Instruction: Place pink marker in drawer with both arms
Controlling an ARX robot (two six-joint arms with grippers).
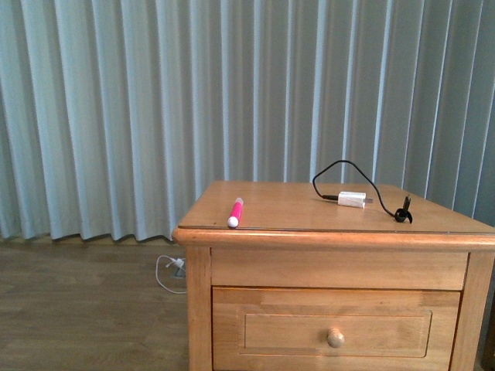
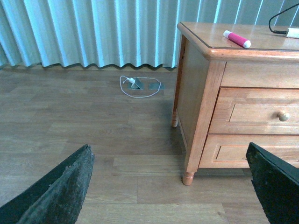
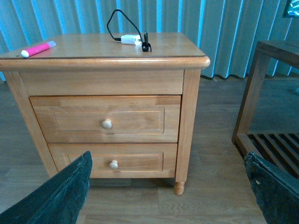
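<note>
Zero items held. Front view: pink marker (image 1: 236,212) lies near the nightstand's (image 1: 294,202) front-left edge; upper drawer (image 1: 336,332) is shut. Left wrist view: left gripper (image 2: 168,154) is spread wide, empty. Right wrist view: right gripper (image 3: 168,156) likewise. Risk: marker could be rolled off the edge if nudged. No writing is legible.

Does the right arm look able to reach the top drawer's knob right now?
Probably yes: the knob on the shut drawer faces the right arm's open fingers, with nothing seen between them.

Left gripper (image 2: 166,196), right gripper (image 3: 168,196): spread wide
</note>
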